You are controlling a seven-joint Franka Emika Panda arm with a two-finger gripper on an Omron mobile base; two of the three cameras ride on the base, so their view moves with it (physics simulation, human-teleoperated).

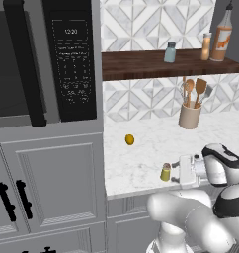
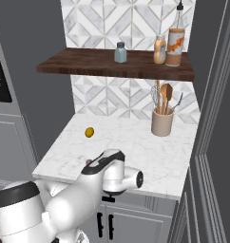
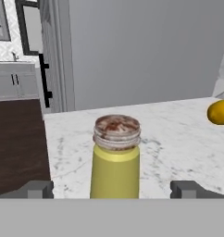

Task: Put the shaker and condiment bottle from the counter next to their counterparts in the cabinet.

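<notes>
Spread wide with the shaker [image 3: 115, 157] upright between the 2 fingertips [image 3: 38, 189], untouched, lined up for a side grasp.

shaker [image 1: 165, 172]: yellow-green cylinder, dark brownish cap, upright near the front edge of the counter [image 1: 141, 158].
condiment bottle [image 1: 206, 46]: slim, pale orange, greyish cap, upright on the cabinet [image 1: 141, 64] shelf, just beside the tall labelled bottle [image 1: 221, 37].
pale blue-grey shaker [image 1: 170, 52]: upright on the shelf, apart from both bottles.
</notes>
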